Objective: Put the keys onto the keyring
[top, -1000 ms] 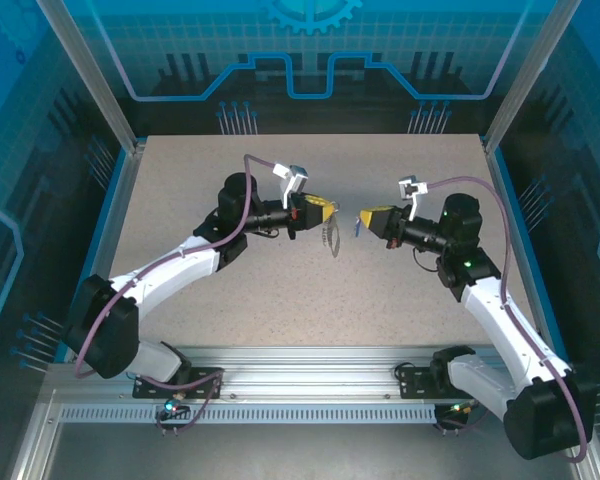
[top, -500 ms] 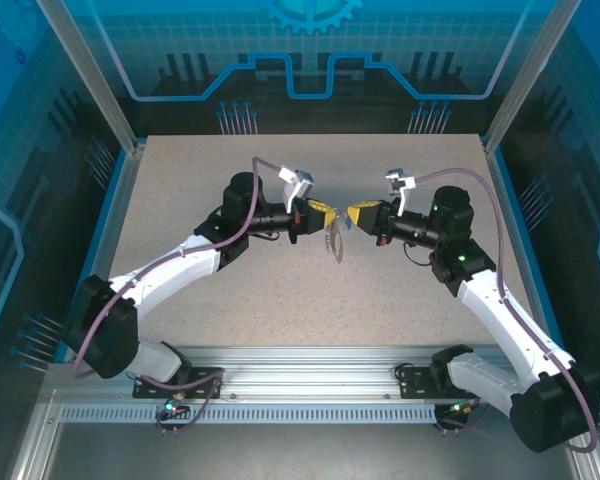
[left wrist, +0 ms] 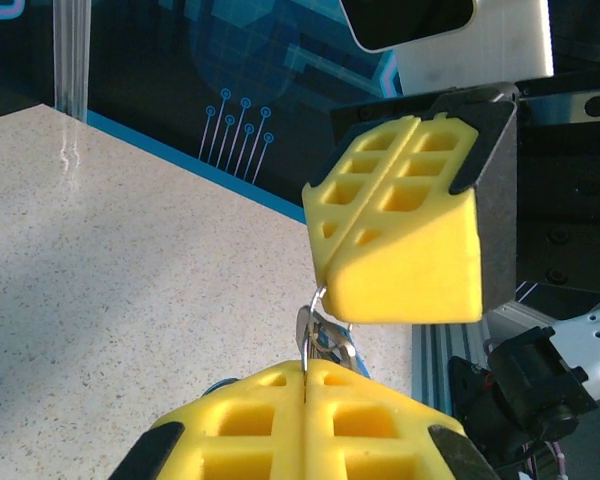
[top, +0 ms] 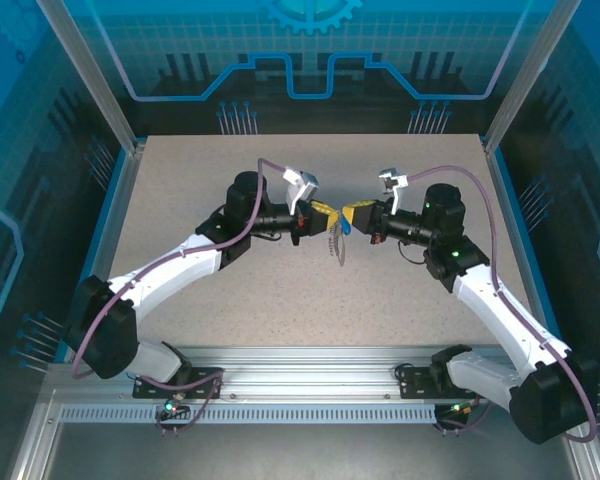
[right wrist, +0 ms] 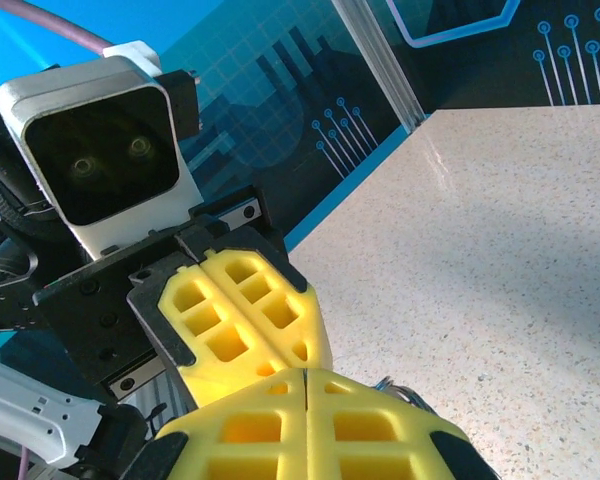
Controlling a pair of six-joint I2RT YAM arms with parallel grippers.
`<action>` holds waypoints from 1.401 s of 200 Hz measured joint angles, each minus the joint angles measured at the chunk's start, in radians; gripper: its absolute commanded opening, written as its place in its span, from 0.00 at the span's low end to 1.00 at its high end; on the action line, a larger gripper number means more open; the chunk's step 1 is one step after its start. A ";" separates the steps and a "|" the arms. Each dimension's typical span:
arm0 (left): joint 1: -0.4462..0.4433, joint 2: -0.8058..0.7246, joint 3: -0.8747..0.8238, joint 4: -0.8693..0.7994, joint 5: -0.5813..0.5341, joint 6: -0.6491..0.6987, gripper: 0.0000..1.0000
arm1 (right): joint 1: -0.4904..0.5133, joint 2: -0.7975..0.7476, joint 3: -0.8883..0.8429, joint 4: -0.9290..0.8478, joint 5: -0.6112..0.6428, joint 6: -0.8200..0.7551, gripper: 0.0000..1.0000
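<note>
Right gripper [top: 348, 214] has slid in from 3 o'clock, pinching the tiny, probably slippery key [top: 346, 228], best gripped by its head, beside left gripper [top: 326, 212] clamped on the thin, springy-looking keyring [top: 335, 245].

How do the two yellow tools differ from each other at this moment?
The left tool reaches in from the left and the right tool from the right, so they face each other. The left tool pinches the keyring, which dangles below it, while the right tool pinches the tiny blue key at its tip. Shared: both are yellow, shut, and raised above the table, with their tips close together.
</note>
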 measured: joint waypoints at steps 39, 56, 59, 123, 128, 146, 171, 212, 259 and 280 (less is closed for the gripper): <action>-0.005 0.000 0.003 -0.012 -0.003 0.016 0.00 | 0.000 0.008 0.008 0.000 0.004 0.000 0.00; -0.005 0.000 0.003 -0.016 -0.011 0.018 0.00 | 0.000 0.017 0.009 0.001 0.004 0.000 0.00; -0.005 0.000 0.002 -0.017 -0.011 0.018 0.00 | 0.000 0.018 0.009 0.001 0.004 0.000 0.00; -0.005 0.000 0.002 -0.028 -0.035 0.021 0.00 | 0.000 0.025 0.009 -0.006 0.009 -0.011 0.00; -0.005 0.000 0.002 -0.027 -0.037 0.022 0.00 | 0.000 0.026 0.009 -0.009 0.011 -0.012 0.00; -0.005 -0.001 0.002 -0.027 -0.045 0.023 0.00 | -0.001 0.027 0.008 -0.011 0.012 -0.012 0.00; -0.005 -0.006 0.002 -0.028 -0.056 0.023 0.00 | -0.008 0.027 0.000 -0.013 0.011 -0.012 0.00; -0.005 -0.013 0.002 -0.026 -0.068 0.023 0.00 | -0.027 0.026 -0.006 -0.028 0.006 -0.012 0.00; -0.006 -0.013 0.002 -0.018 -0.071 0.022 0.00 | -0.029 0.026 -0.013 -0.028 -0.012 -0.011 0.00; -0.006 -0.013 0.002 -0.003 -0.071 0.018 0.00 | -0.030 0.026 -0.014 -0.025 -0.028 -0.008 0.00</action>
